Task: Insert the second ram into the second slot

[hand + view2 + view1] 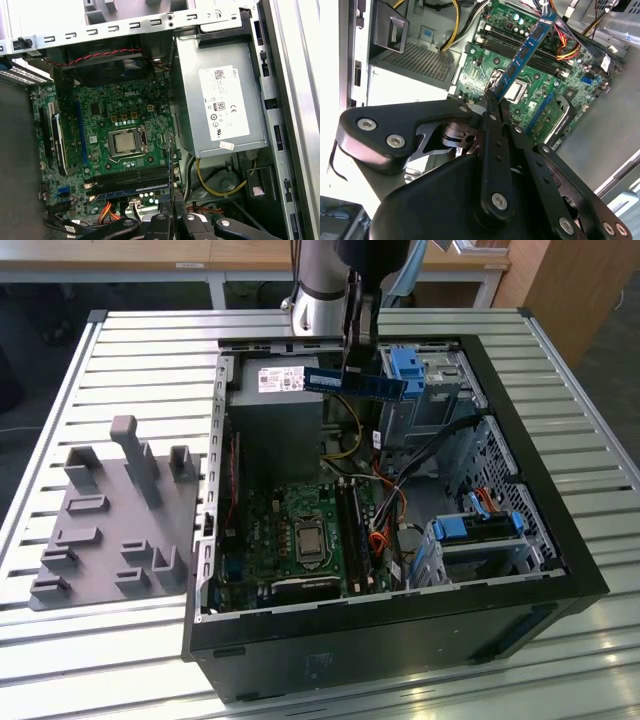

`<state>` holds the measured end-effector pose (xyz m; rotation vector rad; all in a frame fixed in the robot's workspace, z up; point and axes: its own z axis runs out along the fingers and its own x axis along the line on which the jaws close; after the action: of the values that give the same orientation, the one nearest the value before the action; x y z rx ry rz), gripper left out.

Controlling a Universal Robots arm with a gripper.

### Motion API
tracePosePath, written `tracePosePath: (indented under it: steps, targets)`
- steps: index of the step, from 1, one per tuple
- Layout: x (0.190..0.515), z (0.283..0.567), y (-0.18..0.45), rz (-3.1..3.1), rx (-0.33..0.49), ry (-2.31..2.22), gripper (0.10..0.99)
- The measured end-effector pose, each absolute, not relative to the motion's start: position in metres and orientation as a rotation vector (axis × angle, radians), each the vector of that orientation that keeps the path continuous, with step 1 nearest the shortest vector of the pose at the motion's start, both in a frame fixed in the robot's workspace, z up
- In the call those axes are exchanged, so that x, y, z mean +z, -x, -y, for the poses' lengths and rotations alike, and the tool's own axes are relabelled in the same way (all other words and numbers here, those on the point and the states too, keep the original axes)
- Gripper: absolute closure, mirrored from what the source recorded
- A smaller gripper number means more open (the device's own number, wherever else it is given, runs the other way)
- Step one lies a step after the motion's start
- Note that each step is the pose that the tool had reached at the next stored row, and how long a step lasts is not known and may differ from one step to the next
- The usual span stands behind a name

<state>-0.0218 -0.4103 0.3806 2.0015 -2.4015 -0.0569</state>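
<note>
A: Okay, quick one, which step is this?
B: Transport, I'd say. The hand (352,364) is clamped on the second ram (382,385), fingers pinched tight near the stick's middle, so it pokes out level on both sides of the hand.
A: Where is that against the box?
B: High up, over the open computer case (400,640). The grey power supply (275,415) sits to one side of the hand. The memory slots (131,176) lie below and well apart from the hand, on the motherboard (300,530) next to the processor socket (124,142).
A: So nothing inserted?
B: Not this stick. In the second wrist view the second ram (525,50) hangs free out past the fingertips, above the board, touching nothing.
A: Which slot is the second?
B: Can't tell for sure. A blue strip (132,192) runs along the slot row, maybe a stick seated already. Not certain.
A: What does the next move call for?
B: My read: the long edge has to be parallel to the slot and square over it, then straight down with even pressure. Cables (385,502) crowd that side of the board, so a snag is the risk.
</note>
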Motion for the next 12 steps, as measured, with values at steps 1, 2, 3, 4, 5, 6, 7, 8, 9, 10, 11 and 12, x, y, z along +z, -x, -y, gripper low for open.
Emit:
tracePosePath:
  steps: [1,2,3,4,5,6,7,8,9,10,11,12]
  targets:
    - [0.3805,0.4103,0.0218,2.407,-0.057,-1.995,0.949]
    - [0.3805,0.4103,0.0218,2.413,-0.057,-1.988,0.949]
    - [0.3805,0.4103,0.0218,2.418,-0.057,-1.982,0.949]
    - [0.3805,0.4103,0.0218,2.422,-0.057,-1.977,0.949]
    - [0.3805,0.4103,0.0218,2.425,-0.057,-1.973,0.949]
    - [0.3805,0.4103,0.0218,2.428,-0.057,-1.970,0.949]
    - [0.3805,0.4103,0.0218,2.431,-0.057,-1.966,0.949]
    - [0.3804,0.4103,0.0218,2.434,-0.057,-1.963,0.949]
    - [0.3805,0.4103,0.0218,2.438,-0.057,-1.958,0.949]
    - [0.3804,0.4103,0.0218,2.441,-0.057,-1.954,0.949]
    - [0.3804,0.4103,0.0218,2.445,-0.057,-1.949,0.949]
    - [0.3804,0.4103,0.0218,2.449,-0.058,-1.945,0.949]
